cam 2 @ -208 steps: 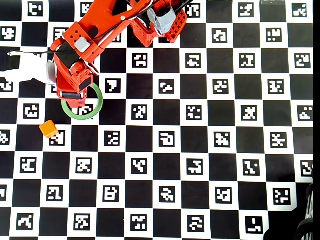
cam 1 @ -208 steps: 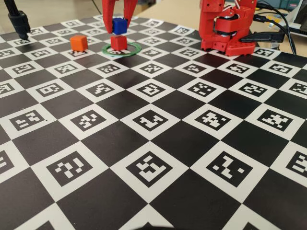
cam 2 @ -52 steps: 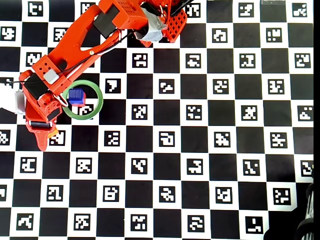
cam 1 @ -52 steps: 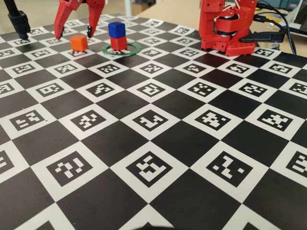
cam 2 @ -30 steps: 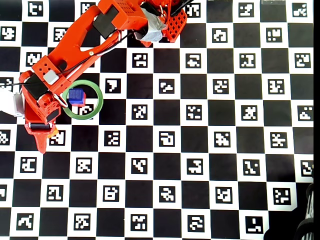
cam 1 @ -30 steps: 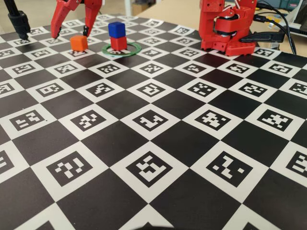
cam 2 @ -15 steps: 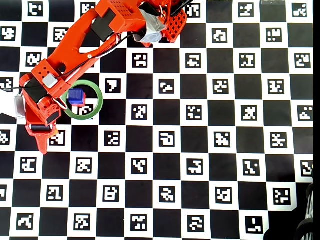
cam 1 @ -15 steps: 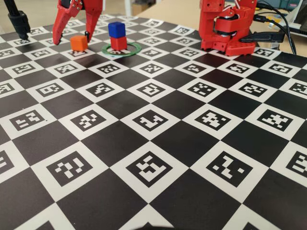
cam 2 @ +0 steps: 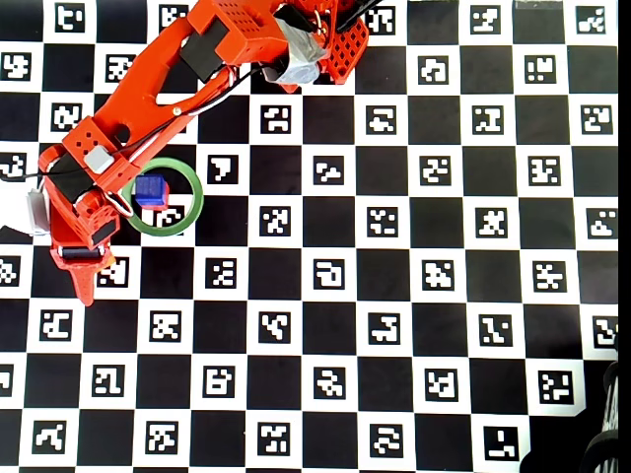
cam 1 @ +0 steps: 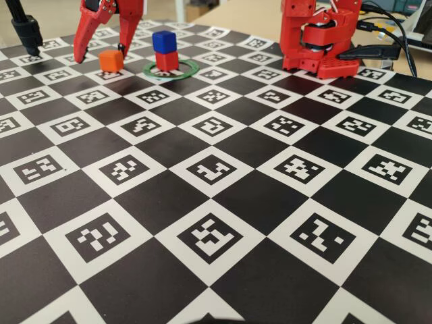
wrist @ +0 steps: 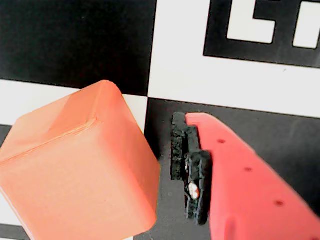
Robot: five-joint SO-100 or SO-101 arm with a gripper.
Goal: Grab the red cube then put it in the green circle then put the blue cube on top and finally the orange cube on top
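fingers (cam 1: pixel 101 52) spread wide, 1 tip each side of the orange cube (cam 1: pixel 111 60), not touching it; wrist view shows a gap between the padded fingertip (wrist: pixel 192 172) and the orange cube (wrist: pixel 80 170). cube sits on the checkered desk (cam 1: pixel 223 175), left of the green circle (cam 1: pixel 183 72) in the fixed view. blue cube (cam 1: pixel 163 41) stacked on red cube (cam 1: pixel 167 61) inside the circle. the arm hides the orange cube in the overhead view.

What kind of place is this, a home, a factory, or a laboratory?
Probably a robotics lab or hobby workbench. The table is covered by a checkerboard of printed marker squares, a red printed arm base with loose cables stands on it, and small practice cubes, such as the orange cube, lie near a green circle.
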